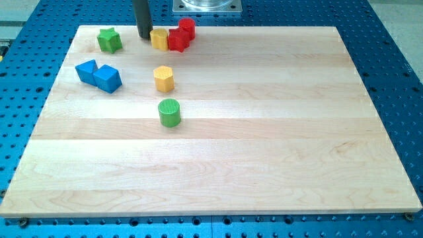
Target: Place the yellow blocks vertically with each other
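A yellow block [159, 39] sits near the view's top, touching a red star-like block [177, 39] on its right. A second yellow block, hexagonal [164, 79], stands below it, roughly in line with it. My tip [144, 36] is on the board just left of the upper yellow block, very close to it or touching it. The rod rises out of the view's top.
A red cylinder [187, 27] stands behind the red star-like block. A green star-like block [109, 40] is at the top left. Two blue blocks [98, 74] lie together at the left. A green cylinder [170, 112] stands below the hexagonal yellow block. The wooden board [264, 132] lies on a blue perforated table.
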